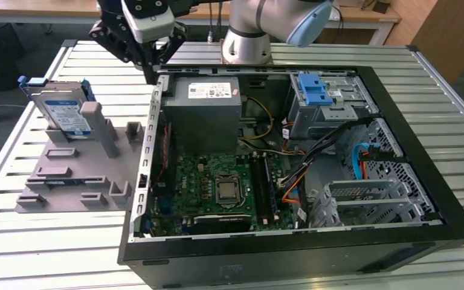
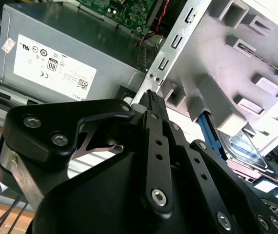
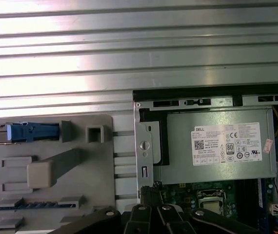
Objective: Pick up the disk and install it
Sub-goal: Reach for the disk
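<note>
At the exterior view's left, the flat silver-metal disk (image 1: 61, 115) in its blue plastic bracket stands upright in a grey plastic holder (image 1: 63, 181). The black gripper (image 1: 149, 72), fingers pressed together and empty, hangs apart from it, above the open black computer case's (image 1: 296, 260) corner.

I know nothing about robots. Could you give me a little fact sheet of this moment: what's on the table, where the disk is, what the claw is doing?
Surface: slatted metal table
Computer case: open, insides facing up
Disk: upright in a grey holder, to the exterior view's left of the case
Gripper: shut, empty, hanging over the case's edge near the grey box with a white sticker; apart from the disk
Progress: disk not yet picked up
</note>
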Robot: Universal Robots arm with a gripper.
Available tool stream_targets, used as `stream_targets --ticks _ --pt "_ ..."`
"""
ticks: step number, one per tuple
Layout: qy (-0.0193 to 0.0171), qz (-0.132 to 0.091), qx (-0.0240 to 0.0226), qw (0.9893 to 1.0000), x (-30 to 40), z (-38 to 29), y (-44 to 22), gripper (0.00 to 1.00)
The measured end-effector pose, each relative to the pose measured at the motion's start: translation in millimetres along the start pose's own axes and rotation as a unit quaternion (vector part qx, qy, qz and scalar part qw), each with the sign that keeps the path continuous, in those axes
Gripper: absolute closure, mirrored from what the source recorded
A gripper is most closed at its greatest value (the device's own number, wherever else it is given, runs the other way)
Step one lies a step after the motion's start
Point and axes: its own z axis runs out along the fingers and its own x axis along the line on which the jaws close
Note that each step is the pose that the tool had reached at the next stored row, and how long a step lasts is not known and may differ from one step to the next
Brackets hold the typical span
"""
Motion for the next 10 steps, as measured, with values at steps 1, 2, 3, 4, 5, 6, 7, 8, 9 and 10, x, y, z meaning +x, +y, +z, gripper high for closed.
stream_targets --ticks 1,2,3,4,5,6,7,8,9,10 --pt "0.0 0.0 0.0 1.0 0.5 0.0 0.0 0.89" --pt "0.0 0.0 0.0 1.0 0.9 0.0 -0.1 0.89" --pt "0.0 0.0 0.0 1.0 1.4 0.0 -0.1 0.89" --pt "0.0 0.0 0.0 1.0 1.9 0.0 -0.2 0.89" --pt "0.0001 0.0 0.0 1.0 2.3 0.0 -0.2 0.89" --pt "0.0 0.0 0.0 1.0 2.7 0.0 -0.2 0.89" --pt "0.0 0.0 0.0 1.0 3.2 0.0 -0.2 0.89" --pt "0.0 0.0 0.0 1.0 3.6 0.1 -0.3 0.89" --pt "0.0 0.0 0.0 1.0 4.0 0.1 -0.3 0.89" --pt "0.0 0.0 0.0 1.0 4.5 0.1 -0.3 0.89"
